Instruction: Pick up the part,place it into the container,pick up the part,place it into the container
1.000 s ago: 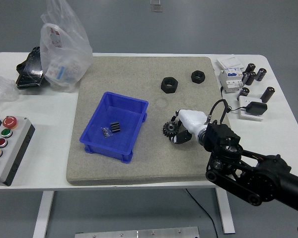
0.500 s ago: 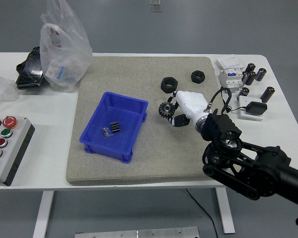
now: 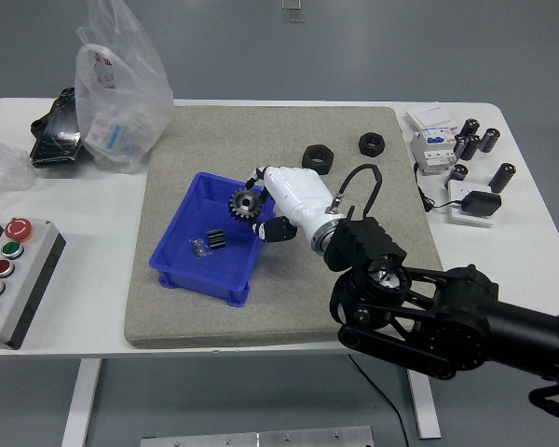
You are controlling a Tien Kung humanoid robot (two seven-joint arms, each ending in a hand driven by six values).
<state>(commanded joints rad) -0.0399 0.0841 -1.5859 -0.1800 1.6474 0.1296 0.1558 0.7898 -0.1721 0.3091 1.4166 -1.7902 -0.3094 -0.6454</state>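
No readable text anywhere. Plastic bag holds a pack with red and blue print, too blurred to read. Grey button box has coloured buttons, no legible labels. White breaker markings too small to make out. Nothing else carries print.

We saw a dark, toothed metal gear with a dull sheen, gripped by the glossy white plastic right hand. The bin was smooth blue plastic, slightly shiny. The mat looked grainy, matt and beige. The two nuts were matt black. The bag was thin, crinkled clear plastic. The table was smooth white.
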